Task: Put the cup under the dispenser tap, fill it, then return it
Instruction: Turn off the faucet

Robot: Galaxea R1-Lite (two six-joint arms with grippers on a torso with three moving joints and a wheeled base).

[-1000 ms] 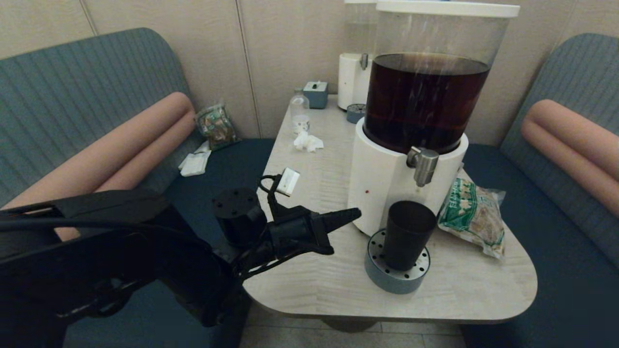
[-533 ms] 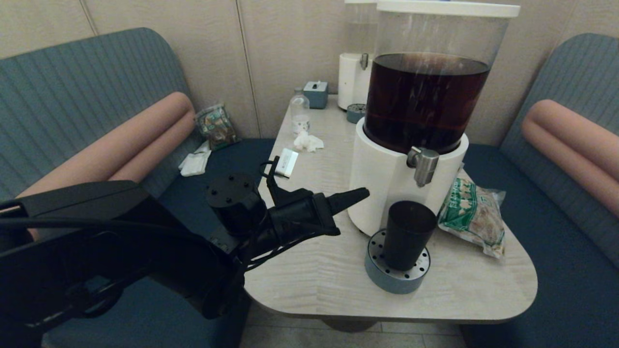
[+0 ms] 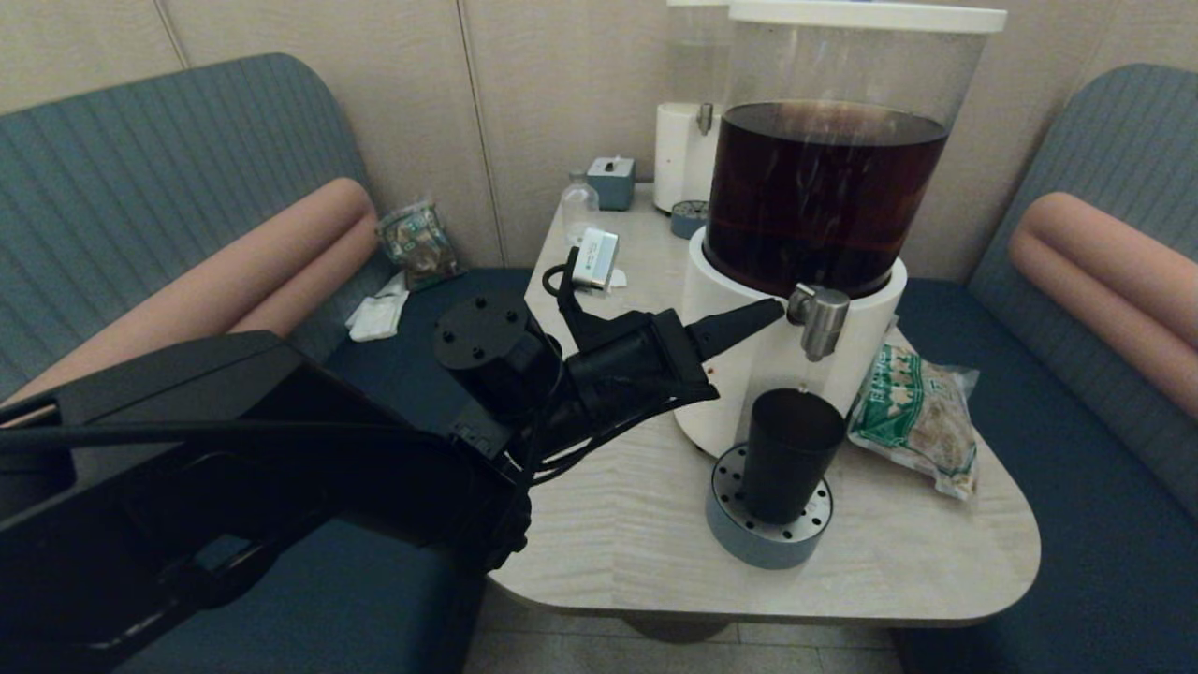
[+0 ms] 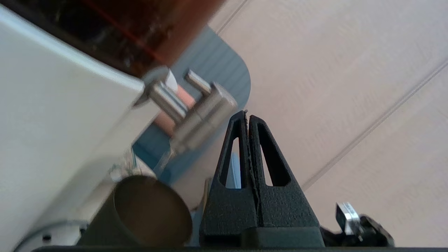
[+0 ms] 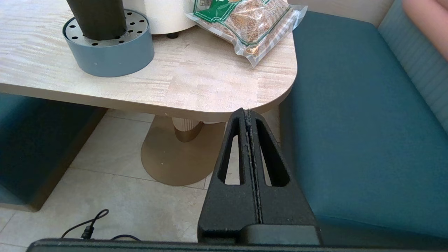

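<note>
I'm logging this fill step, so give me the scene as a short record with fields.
cup: upright on the grey drip tray, under the tap
tap: steel, on the big dispenser with dark liquid
left gripper: shut, tips beside the tap
right gripper: shut, parked in front of the table edge
snack bag: on table beside dispenser
</note>
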